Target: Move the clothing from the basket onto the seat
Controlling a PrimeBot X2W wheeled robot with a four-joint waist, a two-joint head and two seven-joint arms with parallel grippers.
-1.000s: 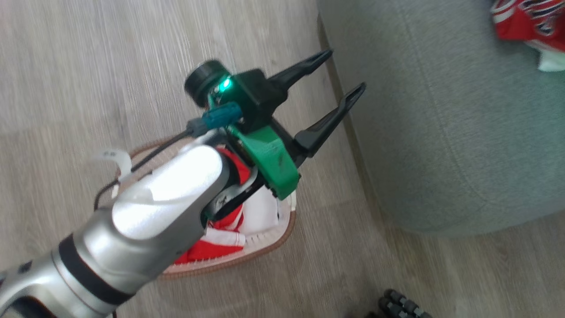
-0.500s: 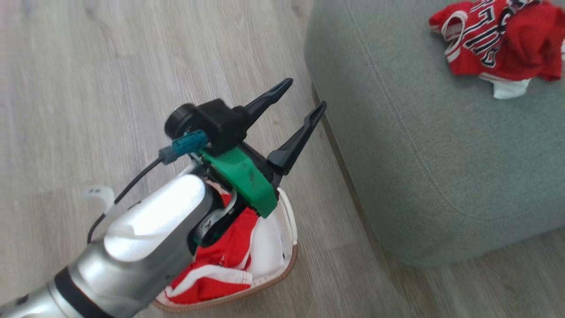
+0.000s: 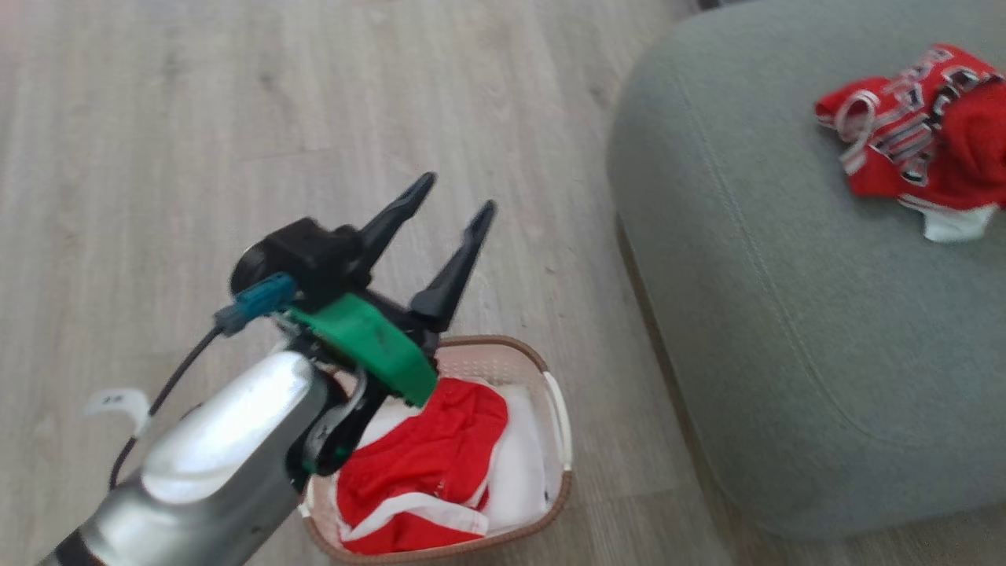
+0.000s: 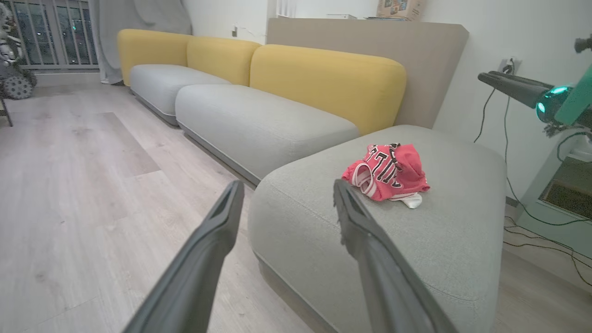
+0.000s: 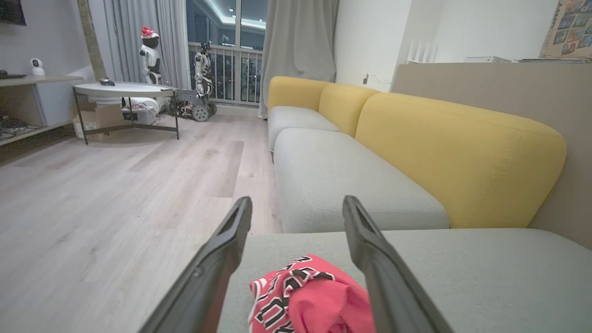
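Head view shifted, shorts [image 3: 424, 448] more exposed, left end effector [image 3: 457, 192] open

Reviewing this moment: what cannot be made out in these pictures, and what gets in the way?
- Head view: the left arm hides the left side of the basket and part of the shorts.
- Head view: the white patch beside the shorts could be cloth or the basket's bottom.
- Head view: the jersey on the seat is crumpled, blurred and cut by the right edge, so its lettering is unreadable.
- Right wrist view: the bottom edge cuts the jersey.
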